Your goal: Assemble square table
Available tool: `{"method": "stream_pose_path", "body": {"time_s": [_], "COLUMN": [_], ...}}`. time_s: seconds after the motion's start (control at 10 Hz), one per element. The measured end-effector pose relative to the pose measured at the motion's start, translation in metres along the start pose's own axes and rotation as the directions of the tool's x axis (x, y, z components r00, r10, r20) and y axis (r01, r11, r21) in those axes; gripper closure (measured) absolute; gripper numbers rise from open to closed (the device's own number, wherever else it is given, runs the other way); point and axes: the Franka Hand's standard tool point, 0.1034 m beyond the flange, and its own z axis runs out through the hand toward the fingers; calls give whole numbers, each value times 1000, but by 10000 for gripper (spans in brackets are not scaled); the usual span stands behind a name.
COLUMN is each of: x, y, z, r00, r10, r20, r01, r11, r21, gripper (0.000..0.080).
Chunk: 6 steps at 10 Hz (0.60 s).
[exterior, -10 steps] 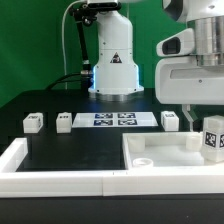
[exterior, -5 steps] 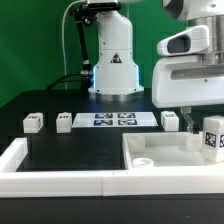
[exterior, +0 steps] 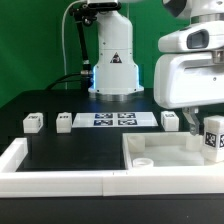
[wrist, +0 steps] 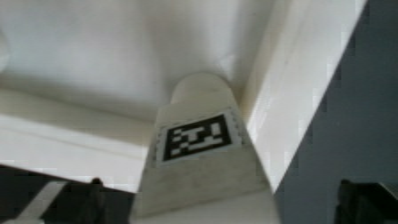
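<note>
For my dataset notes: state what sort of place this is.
Probably a robotics lab bench set up for assembly trials: a robot arm mounted at a black table, a green backdrop, and a marker board lying beside a tagged white leg.

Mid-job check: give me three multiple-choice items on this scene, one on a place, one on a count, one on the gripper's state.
1. The marker board lies: A on the slab; B on the black table before the robot base; C in the gripper.
2. Number of legs in the exterior view: A two; B four; C six.
3. The gripper is: A open; B shut on a leg; C shut on the slab.
Answers: B, it lies flat among legs; B, three beside the board, one at the gripper; A, fingers stand apart, a leg between.
</note>
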Motion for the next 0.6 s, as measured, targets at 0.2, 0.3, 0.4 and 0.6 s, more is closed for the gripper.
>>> {"method": "stream_pose_path", "body": {"time_s": [0.2,0.3,0.4,0.6], "x": [0,0,0,-1], "y": [3,3,3,3], "z": [0,0,0,0], "r00": [1000,1000,1000,1000], "r10": [-28,-28,-28,-21], "r20": [1,1,2,1], "r01": [28,28,28,21], "r11": [1000,1000,1000,1000], "r21": [0,0,0,0], "gripper": [276,276,460,509]}}
